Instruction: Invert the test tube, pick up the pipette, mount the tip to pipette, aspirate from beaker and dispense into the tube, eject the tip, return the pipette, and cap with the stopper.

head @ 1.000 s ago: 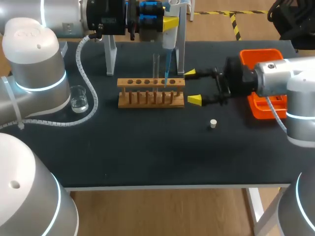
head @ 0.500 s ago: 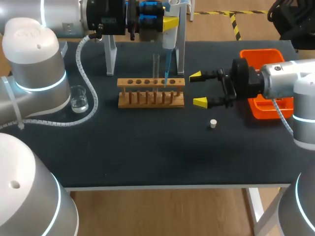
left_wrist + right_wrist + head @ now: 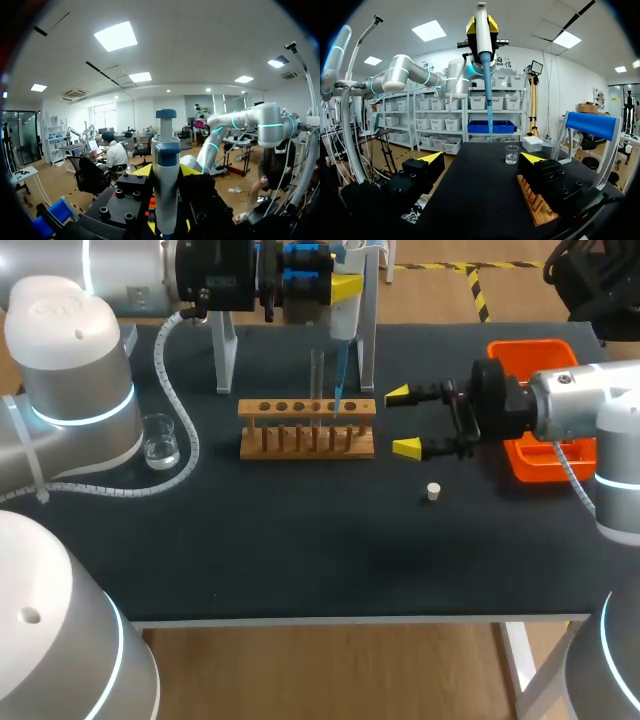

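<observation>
my left gripper clamped on the pipette above the wooden rack, jaws mostly hidden, clear test tube barely readable, right gripper wide open beside rack, stopper nearby

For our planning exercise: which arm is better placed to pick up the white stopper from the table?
Right. The right gripper is open and empty, with the stopper lying on the table close beside it. The left gripper is shut on the pipette above the rack, farther away.
</observation>
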Motion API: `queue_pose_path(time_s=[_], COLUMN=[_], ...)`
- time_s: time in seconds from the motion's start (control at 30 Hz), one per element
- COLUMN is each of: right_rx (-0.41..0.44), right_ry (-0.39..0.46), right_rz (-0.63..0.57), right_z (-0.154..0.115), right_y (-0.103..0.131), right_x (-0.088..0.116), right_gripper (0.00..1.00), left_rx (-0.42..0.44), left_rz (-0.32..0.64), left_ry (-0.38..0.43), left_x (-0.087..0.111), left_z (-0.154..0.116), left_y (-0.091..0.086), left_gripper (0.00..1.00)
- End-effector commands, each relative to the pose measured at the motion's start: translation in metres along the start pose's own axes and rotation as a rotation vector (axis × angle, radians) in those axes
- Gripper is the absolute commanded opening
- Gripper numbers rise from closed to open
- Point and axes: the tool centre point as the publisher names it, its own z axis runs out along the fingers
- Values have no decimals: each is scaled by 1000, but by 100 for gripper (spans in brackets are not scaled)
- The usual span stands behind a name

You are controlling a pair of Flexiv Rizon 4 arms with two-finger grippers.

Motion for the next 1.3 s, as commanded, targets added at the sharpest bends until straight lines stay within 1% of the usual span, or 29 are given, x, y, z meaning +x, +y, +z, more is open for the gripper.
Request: queue_pose_path(time_s=[0.03, 0.17, 0.4, 0.47, 0.6, 0.87, 1.1, 1.3], right_rx=[2, 2, 2, 2, 2, 2, 2, 2], right_ry=[0, 0, 0, 0, 0, 0, 0, 0], right_rz=[0, 0, 0, 0, 0, 0, 0, 0], right_z=[-1, -1, -1, -1, -1, -1, -1, -1], right_y=[1, 1, 1, 1, 1, 1, 1, 1], right_x=[1, 1, 1, 1, 1, 1, 1, 1], right_gripper=[100, 100, 100, 100, 100, 100, 100, 100], left_rx=[0, -17, -14, -13, -16, -53, -64, -68], left_rz=[7, 18, 53, 66, 96, 94, 105, 113], left_ry=[-7, -46, -103, -104, -78, -48, -69, -96], left_x=[0, 0, 0, -1, -2, -12, -19, -26], left_z=[-5, -27, -85, -101, -129, -183, -222, -245], left_y=[2, 10, 20, 23, 27, 38, 50, 62], left_gripper=[0, 0, 0, 0, 0, 0, 0, 0])
